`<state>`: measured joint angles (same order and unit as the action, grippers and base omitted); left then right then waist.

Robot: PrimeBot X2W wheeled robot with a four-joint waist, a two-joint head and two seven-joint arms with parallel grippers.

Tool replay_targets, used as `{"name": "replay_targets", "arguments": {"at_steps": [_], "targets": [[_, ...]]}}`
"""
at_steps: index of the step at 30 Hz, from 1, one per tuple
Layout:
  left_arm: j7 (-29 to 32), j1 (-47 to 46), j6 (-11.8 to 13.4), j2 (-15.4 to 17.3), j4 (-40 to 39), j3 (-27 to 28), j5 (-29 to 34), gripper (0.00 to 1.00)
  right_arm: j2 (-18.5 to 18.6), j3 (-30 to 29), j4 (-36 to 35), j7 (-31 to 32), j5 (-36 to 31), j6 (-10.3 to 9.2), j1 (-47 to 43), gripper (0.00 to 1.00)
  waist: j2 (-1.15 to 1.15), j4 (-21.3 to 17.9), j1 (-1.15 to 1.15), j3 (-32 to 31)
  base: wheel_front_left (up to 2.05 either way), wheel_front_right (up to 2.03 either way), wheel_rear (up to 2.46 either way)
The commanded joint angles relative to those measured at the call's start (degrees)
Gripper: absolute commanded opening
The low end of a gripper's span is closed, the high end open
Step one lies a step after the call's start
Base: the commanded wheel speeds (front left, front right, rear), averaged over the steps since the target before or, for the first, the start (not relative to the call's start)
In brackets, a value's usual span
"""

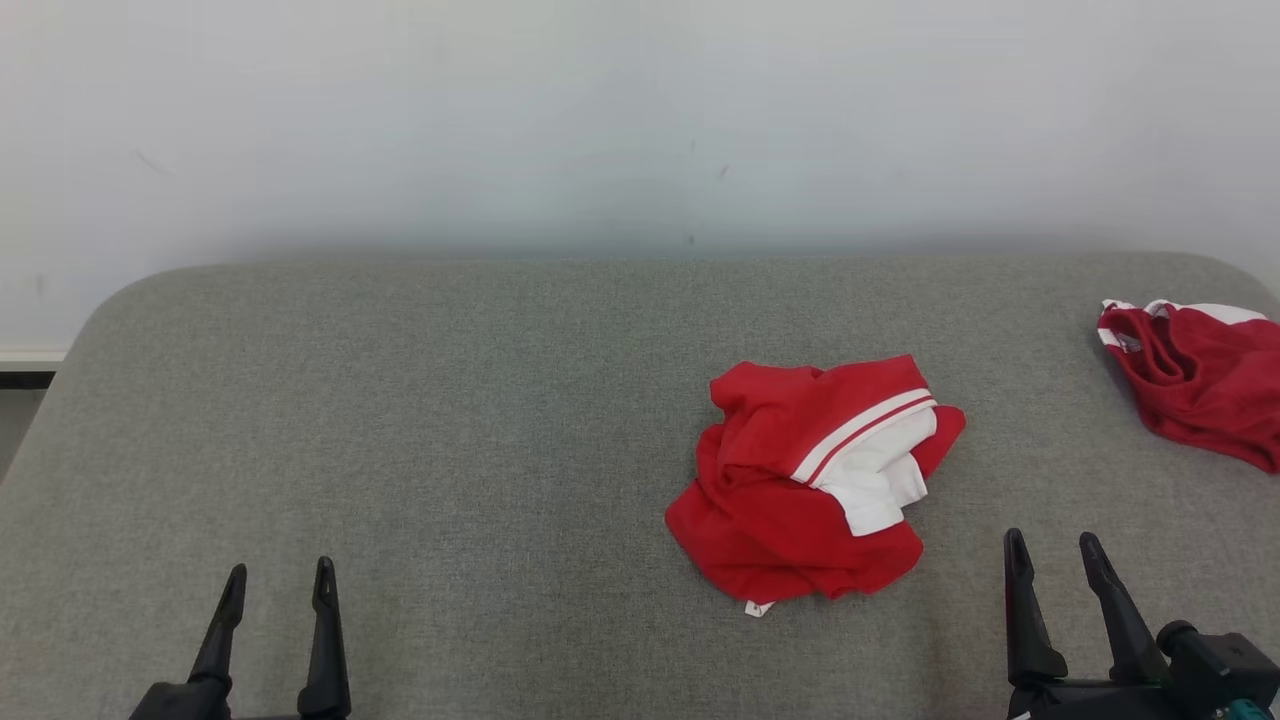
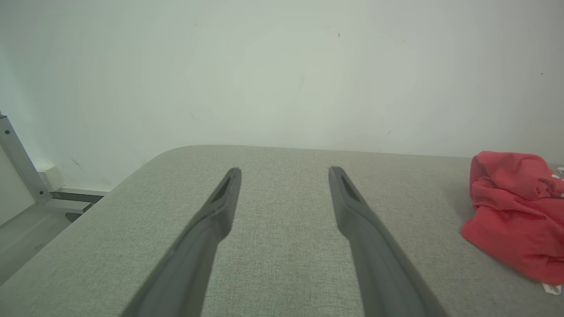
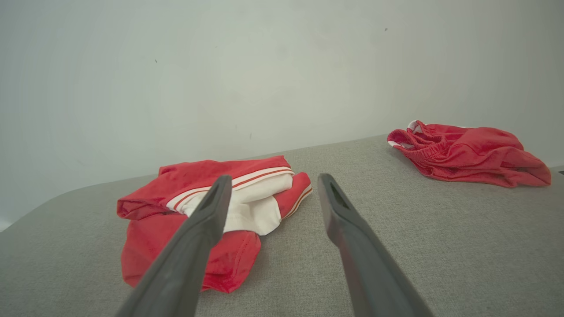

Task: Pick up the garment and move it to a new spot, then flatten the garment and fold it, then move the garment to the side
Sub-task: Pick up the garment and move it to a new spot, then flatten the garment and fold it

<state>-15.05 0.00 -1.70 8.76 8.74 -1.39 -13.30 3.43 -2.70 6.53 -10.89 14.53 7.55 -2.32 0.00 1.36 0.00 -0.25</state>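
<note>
Both the left gripper (image 1: pixel 280 570) and right gripper (image 1: pixel 1052 540) are spread wide and empty, and the bunched-up garment (image 1: pixel 800 480) lies on the table (image 1: pixel 450 400) near the right one, so a grab could catch the other red clothes (image 1: pixel 1200 390) instead.

A grey fabric surface (image 1: pixel 400 450) with rounded far corners meets a plain white wall (image 1: pixel 600 120). A dark red bundle of cloth (image 1: pixel 1200 390) with white trim lies crumpled near the surface's far right edge. A pale metal strut (image 2: pixel 20 160) stands beyond the left corner
</note>
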Motion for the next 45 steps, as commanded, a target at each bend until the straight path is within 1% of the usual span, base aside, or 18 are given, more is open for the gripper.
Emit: {"name": "replay_targets", "arguments": {"at_steps": [1, 14, 33, 38, 45], "targets": [[-0.17, 0.55, -0.25, -0.28, 0.13, 0.33, 0.49, 1.00, 0.22, -0.01, 0.11, -0.07, 0.06, -0.14, -0.20, 1.00, 0.00, 0.04, 0.00, 0.01, 0.00, 0.00, 0.00], [-0.17, 0.54, -1.70, -1.65, 0.67, 1.87, 2.14, 1.00, 0.17, -0.03, 0.14, 0.09, -0.20, -0.15, -0.46, 1.00, 0.00, 0.05, 0.00, 0.19, 0.00, 0.00, 0.00], [-0.17, 0.12, -2.76, -2.93, 1.25, 3.52, 3.29, 1.00, 0.31, 0.12, 0.25, 0.13, -0.21, -0.15, -0.39, 1.00, 0.00, -0.09, 0.00, 0.41, 0.00, 0.00, 0.00], [-0.17, -0.36, -3.10, -3.34, 1.38, 3.47, 3.63, 1.00, 1.24, 2.01, 0.34, 0.81, -0.59, -0.15, 1.12, 1.00, 0.00, 0.34, 0.00, 0.67, 0.00, 0.00, 0.00], [-0.17, -1.25, -3.29, -3.87, 1.45, 2.70, 3.85, 1.00, 3.35, 4.45, 2.09, 3.13, -0.71, -0.15, 4.89, 1.00, 0.00, 2.10, 0.00, 1.52, 0.00, 0.00, 0.00]]}}
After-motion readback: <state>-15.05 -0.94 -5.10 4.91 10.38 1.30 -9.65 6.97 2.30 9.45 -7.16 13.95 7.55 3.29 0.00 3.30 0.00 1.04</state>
